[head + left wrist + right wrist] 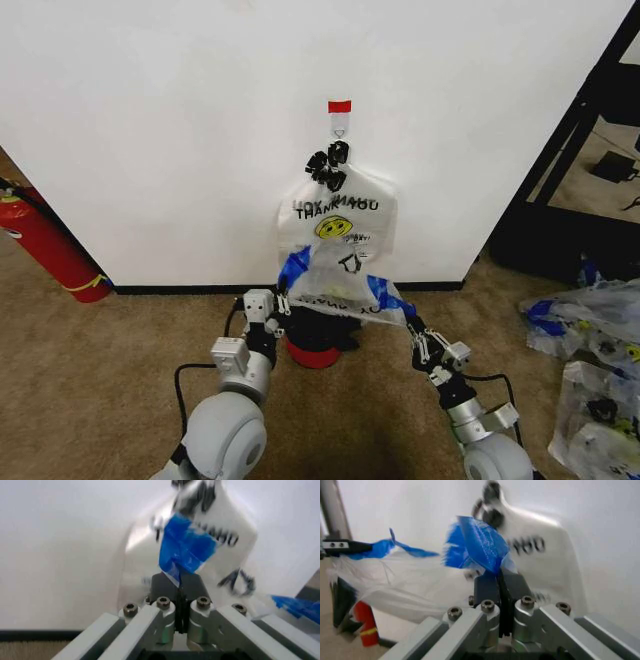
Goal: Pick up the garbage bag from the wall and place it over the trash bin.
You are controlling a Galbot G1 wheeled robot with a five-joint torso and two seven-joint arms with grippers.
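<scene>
Both grippers, left gripper [283,301] and right gripper [410,325], pinch blue patches of one garbage bag [345,285] above one trash bin [314,347]; the bag [335,205] hangs from a hook.

You're looking at a test or lab-like room, not a home: a bare white partition wall [150,130] with a taped hook [340,115], plain brown carpet [100,380], a red fire extinguisher [45,245] standing by the baseboard, a black metal frame [560,150], and spare plastic bags [590,370] heaped aside.
</scene>
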